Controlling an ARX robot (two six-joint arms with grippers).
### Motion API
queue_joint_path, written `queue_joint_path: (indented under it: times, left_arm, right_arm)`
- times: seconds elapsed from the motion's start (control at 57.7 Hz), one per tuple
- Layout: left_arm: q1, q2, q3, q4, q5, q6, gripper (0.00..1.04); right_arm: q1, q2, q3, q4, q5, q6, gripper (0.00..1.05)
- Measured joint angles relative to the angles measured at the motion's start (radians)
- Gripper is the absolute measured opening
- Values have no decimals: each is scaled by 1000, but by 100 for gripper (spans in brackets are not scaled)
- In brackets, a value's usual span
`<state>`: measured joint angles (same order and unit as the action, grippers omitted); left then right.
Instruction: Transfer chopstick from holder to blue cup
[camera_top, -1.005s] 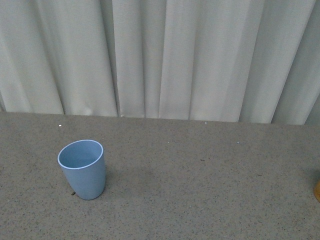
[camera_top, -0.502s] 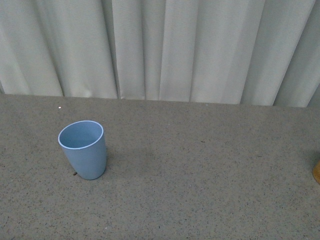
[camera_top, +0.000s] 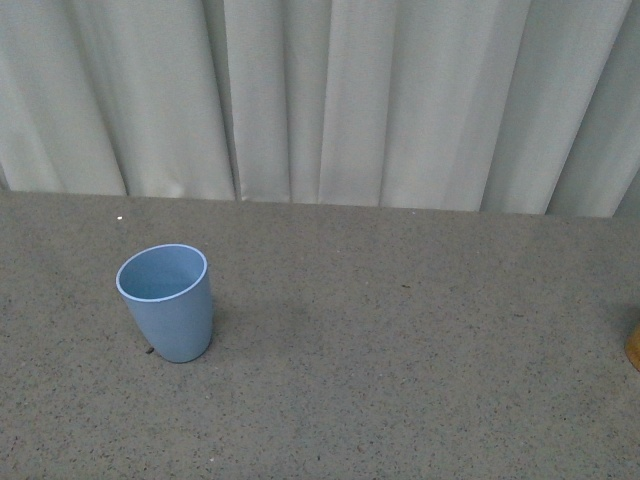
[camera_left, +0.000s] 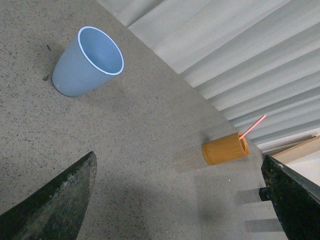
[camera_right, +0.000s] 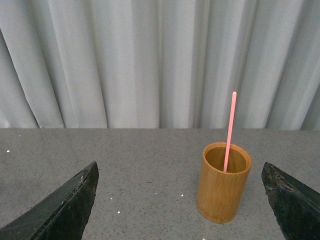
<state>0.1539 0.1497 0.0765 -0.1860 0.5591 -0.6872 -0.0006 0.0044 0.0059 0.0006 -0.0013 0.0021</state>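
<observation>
W/ right claw (camera_right: 179, 165) & left claw (camera_left: 178, 157) both open, empty, centre right one on thin pink chopstick (camera_right: 229, 132) standing in round bamboo holder (camera_right: 222, 192), pinch high, lift straight; pale blue plastic cup (camera_top: 167, 303) sits well apart.

Pink chopstick (camera_right: 229, 131) upright in holder (camera_right: 223, 189); blue cup (camera_top: 166, 301) apart.

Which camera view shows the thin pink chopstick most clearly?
The right wrist view: the thin pink chopstick stands close and sharp in the round bamboo holder. The left wrist view shows it small and far. The front view shows only the holder's edge.
</observation>
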Motion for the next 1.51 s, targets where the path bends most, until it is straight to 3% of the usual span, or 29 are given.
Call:
queue_joint_path:
  times: [1.507]
  left_arm:
    - [0,0,0,0,0,0,98]
  right_arm:
    - [0,0,0,0,0,0,95]
